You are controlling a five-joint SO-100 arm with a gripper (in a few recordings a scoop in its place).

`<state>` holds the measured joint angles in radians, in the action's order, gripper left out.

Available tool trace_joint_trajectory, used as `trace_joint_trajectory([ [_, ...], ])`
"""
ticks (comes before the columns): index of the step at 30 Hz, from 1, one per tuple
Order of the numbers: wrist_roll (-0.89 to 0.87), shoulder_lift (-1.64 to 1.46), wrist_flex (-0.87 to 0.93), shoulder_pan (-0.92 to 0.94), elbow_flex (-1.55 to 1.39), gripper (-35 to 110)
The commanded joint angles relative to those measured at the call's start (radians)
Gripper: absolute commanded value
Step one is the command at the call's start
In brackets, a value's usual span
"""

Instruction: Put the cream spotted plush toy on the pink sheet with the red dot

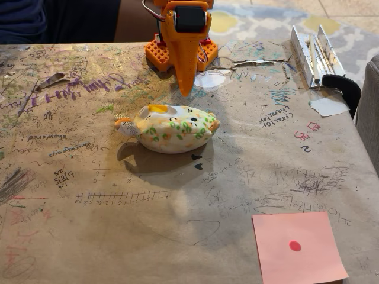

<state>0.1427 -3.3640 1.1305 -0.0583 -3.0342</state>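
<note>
The cream spotted plush toy [174,128] lies on its side near the middle of the scribbled brown table, with green and orange spots, a yellow patch on top and its orange tail to the left. My orange gripper [185,92] hangs point-down just behind the toy, a little above the table. Its fingers are pressed together into one tapered tip, shut and holding nothing. The pink sheet [299,247] lies flat at the front right corner, its red dot [295,245] near the centre, far from both toy and gripper.
The arm's orange base [160,53] stands at the back centre. A metal rail with a black clamp [342,86] sits at the back right, and a white paper scrap [328,106] lies beside it. A person sits behind the table at the top left.
</note>
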Motion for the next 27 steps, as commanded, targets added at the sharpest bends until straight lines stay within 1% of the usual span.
trace_joint_trajectory([
  [1,0.009,-0.008,0.000,0.034,0.023,0],
  [20,0.018,-0.008,-0.011,0.037,0.021,0],
  [23,0.038,-0.002,-0.012,0.043,0.075,0],
  [25,0.051,0.097,-0.014,0.029,0.150,0],
  [27,0.058,0.324,-0.037,0.026,0.272,0],
])
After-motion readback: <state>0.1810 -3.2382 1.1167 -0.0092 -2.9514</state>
